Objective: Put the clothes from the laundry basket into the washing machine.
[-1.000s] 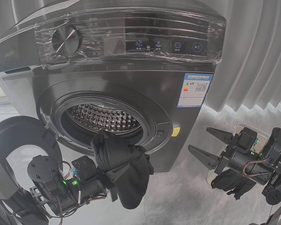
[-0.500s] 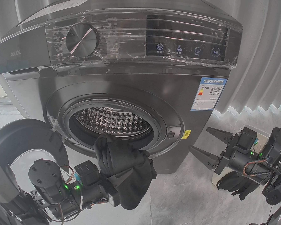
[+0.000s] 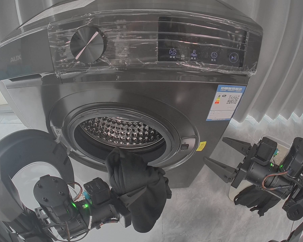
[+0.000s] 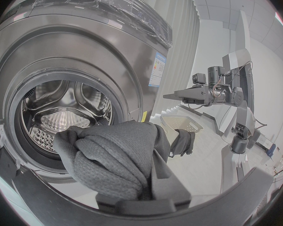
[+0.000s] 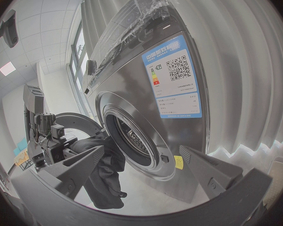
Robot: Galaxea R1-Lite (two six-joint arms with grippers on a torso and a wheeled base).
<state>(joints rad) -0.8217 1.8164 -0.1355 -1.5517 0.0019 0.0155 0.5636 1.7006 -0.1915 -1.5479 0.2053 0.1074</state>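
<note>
We judge the dark garment [image 3: 138,185] soft, limp and light. It will sag and trail, so it wants a hold on a bunched fold near its middle, and that is where our left pincer [image 3: 134,195] is clamped on it. It is a black knitted piece, wadded into thick folds, with a loose end hanging below the grip. It hangs just in front of the washing machine [image 3: 141,88], at the lower lip of the open drum [image 3: 121,131], not yet inside. The door [image 3: 23,158] stands swung aside to the left. Our right pincer [image 3: 214,149] is spread wide and holds nothing, above the laundry basket [image 4: 182,124], where another dark piece [image 3: 249,199] drapes over the rim.
</note>
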